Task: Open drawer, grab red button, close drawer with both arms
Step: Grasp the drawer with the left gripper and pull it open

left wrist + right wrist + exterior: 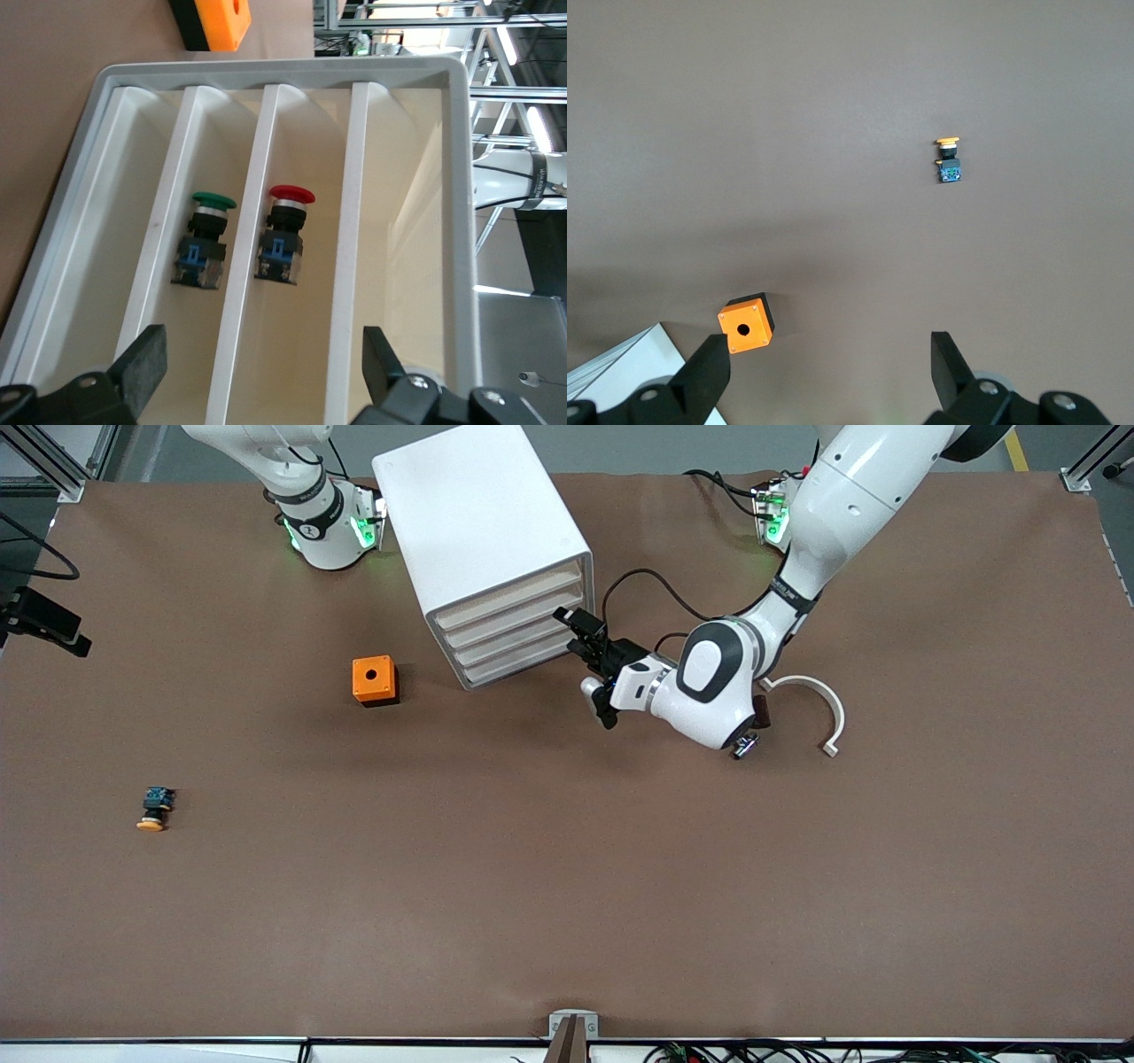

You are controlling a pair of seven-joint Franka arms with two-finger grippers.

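The white drawer cabinet [483, 522] stands toward the robots' end of the table, and none of its drawers [518, 633] stick out. My left gripper [585, 657] hangs open just in front of the drawers. In the left wrist view the gripper [261, 372] faces the cabinet front [456, 177], with white dividers between the slots. The red-capped button [285, 235] lies in one slot. A green-capped one [205, 239] lies in the slot beside it. My right gripper [828, 372] is open and empty, high over the table, away from the cabinet.
An orange cube [375, 680] with a hole sits beside the cabinet toward the right arm's end. An orange-yellow capped button [155, 808] lies nearer the front camera at that end. A white curved piece [823, 689] lies under the left arm.
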